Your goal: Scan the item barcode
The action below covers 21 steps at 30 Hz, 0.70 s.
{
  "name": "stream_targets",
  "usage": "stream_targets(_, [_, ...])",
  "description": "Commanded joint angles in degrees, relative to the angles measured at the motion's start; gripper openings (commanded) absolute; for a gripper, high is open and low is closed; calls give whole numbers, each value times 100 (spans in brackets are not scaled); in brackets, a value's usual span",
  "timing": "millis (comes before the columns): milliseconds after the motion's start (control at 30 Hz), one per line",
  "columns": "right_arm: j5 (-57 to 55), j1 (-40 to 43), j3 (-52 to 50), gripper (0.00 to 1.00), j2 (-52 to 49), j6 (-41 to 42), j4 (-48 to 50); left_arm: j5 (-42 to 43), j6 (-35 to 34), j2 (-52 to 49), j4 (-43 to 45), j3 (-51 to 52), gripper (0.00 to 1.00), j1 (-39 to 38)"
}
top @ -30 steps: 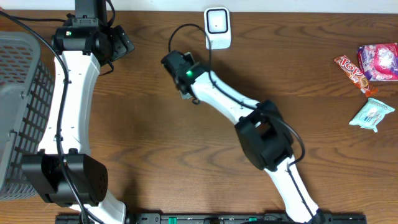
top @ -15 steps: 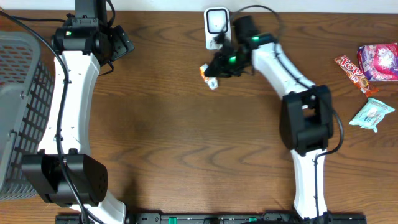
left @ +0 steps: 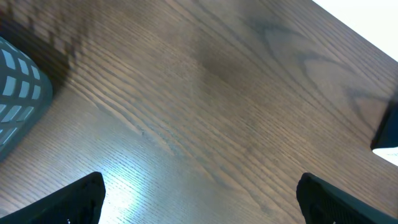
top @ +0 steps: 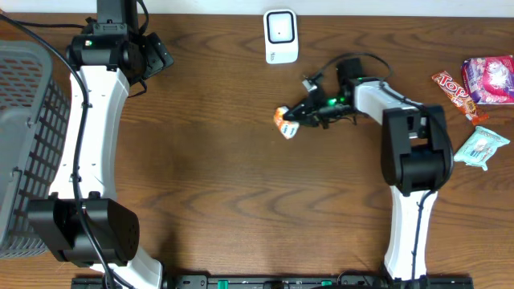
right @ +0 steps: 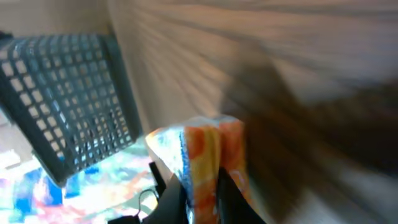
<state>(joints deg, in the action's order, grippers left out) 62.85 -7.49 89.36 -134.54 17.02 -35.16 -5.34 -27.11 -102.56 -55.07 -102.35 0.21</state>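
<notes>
The item, a small orange-and-white snack packet (top: 284,122), hangs over the table's middle, below and just right of the white barcode scanner (top: 281,36) at the back edge. My right gripper (top: 299,117) is shut on it from the right. In the right wrist view the packet (right: 202,155) sits pinched between the two dark fingers (right: 176,200), blurred by motion. My left gripper (top: 158,56) stays at the back left, open and empty. In the left wrist view its fingertips (left: 71,200) stand wide apart over bare wood.
A grey mesh basket (top: 24,136) fills the left edge and shows in the left wrist view (left: 18,93) and right wrist view (right: 68,93). Three more snack packets lie far right: pink (top: 488,79), red (top: 454,90), pale green (top: 480,148).
My right arm swung from left of the scanner, past its front, to the right and toward the table's middle, carrying the packet. The left arm has not moved.
</notes>
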Motion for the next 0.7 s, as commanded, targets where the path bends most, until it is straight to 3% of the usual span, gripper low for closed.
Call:
stream_targets(0, [-1163,284,-70,16,20,90,-184,-94,28,-20,4,11,98,4])
stream_targets(133, [-1722,461,142,26,225,-59,-581,-94,28,-20,4,11,98,4])
stream_targets(400, [-2741,356,719,61,826,-686,-1370,-94,28,-20,4,11,98,4])
stream_targets(667, [-3075,-120,654,54,839,-686,-1331,-94,28,-20,4,11,98,4])
